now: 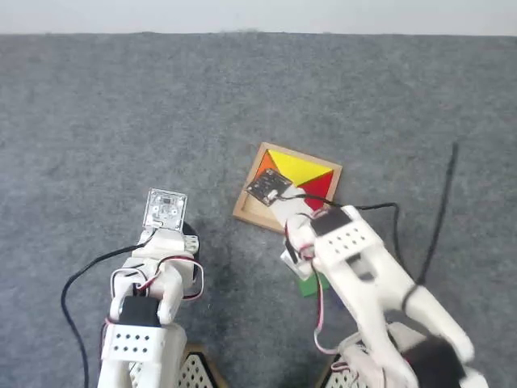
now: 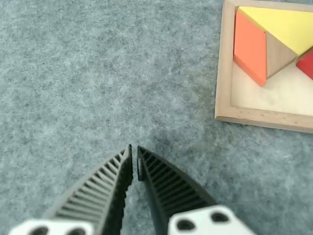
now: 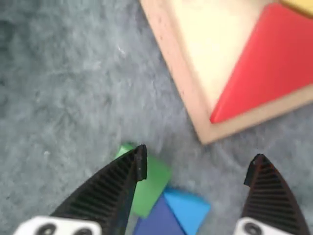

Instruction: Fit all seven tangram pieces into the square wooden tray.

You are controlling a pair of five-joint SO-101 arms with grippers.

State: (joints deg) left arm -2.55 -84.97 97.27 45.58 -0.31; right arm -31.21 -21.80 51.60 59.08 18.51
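Four pieces lie in the wooden tray (image 2: 222, 63): a yellow piece (image 1: 297, 167), an orange piece, a red piece and a small wood-coloured piece. The right tool (image 3: 198, 159) hangs spread wide over the green piece (image 3: 152, 183) and blue piece (image 3: 188, 208) beside the tray, likely to grab one. The left tool (image 2: 134, 148) is closed, empty, out of the way.

Overhead, two wrist close-ups, shared tray (image 1: 252, 212)

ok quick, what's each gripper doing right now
Left gripper: closed, holding nothing.
Right gripper: open, holding nothing, by the green piece.
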